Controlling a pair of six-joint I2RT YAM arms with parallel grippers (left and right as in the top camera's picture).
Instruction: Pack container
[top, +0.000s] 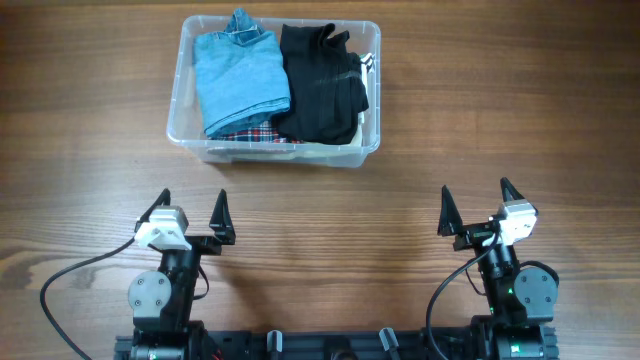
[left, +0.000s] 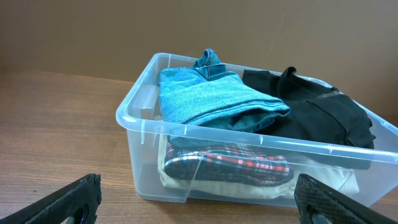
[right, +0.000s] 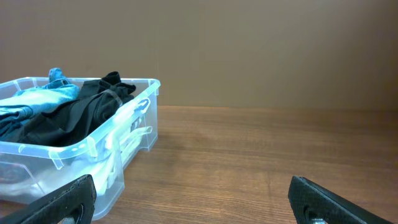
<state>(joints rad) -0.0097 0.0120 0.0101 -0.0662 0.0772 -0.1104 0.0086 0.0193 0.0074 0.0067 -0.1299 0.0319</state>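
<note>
The container sits far back on the table, holding a blue garment beside a black garment. Through its wall, the left wrist view shows checked cloth over white fabric. The left gripper and right gripper stand wide, holding nothing.

You worked at a brown wood-grain table, grain running side to side. Behind the table's far edge stood a plain, matte tan wall. Light fell soft and even over the table; shadows were faint.
</note>
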